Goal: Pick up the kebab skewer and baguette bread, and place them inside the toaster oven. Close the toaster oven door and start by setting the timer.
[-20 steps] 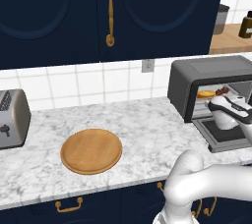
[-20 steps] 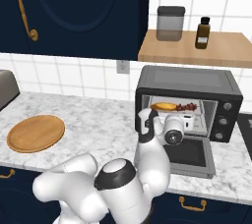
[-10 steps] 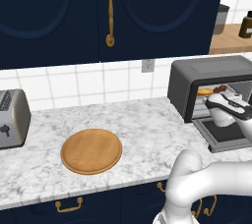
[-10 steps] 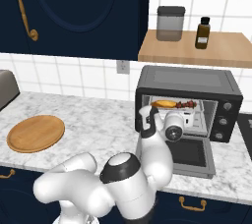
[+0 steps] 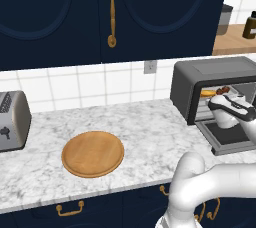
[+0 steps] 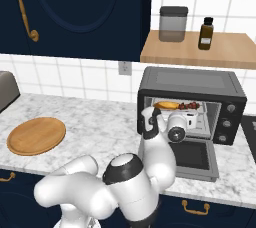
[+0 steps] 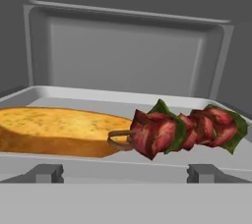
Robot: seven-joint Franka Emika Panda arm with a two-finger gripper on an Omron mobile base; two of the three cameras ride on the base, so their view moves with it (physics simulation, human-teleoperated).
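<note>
The toaster oven [image 6: 192,84] stands at the counter's right end with its door [image 6: 194,158] dropped flat. On its tray [image 7: 123,95] lie the golden baguette bread [image 7: 54,130] on the left and the kebab skewer [image 7: 184,130] on the right, its stick end touching the loaf. Both also show in the base views: baguette bread [image 6: 166,105] [image 5: 207,92], kebab skewer [image 6: 189,105] [image 5: 223,90]. My gripper [image 7: 127,174] is open just outside the oven mouth, level with the tray, with nothing between its fingers [image 7: 47,173]. The gripper [image 5: 229,107] [image 6: 192,119] hangs above the open door [image 5: 229,141].
A round wooden plate [image 5: 93,153] lies on the marble counter to the left. A silver slot toaster [image 5: 11,121] stands at the far left. A grey jar [image 6: 173,23] and a dark bottle [image 6: 205,33] sit on the wooden shelf above the oven. Navy cabinets hang overhead.
The hand has risen a little in front of the oven mouth. Its jaws have stayed wide, and the bread and skewer have moved a little deeper into the oven.
</note>
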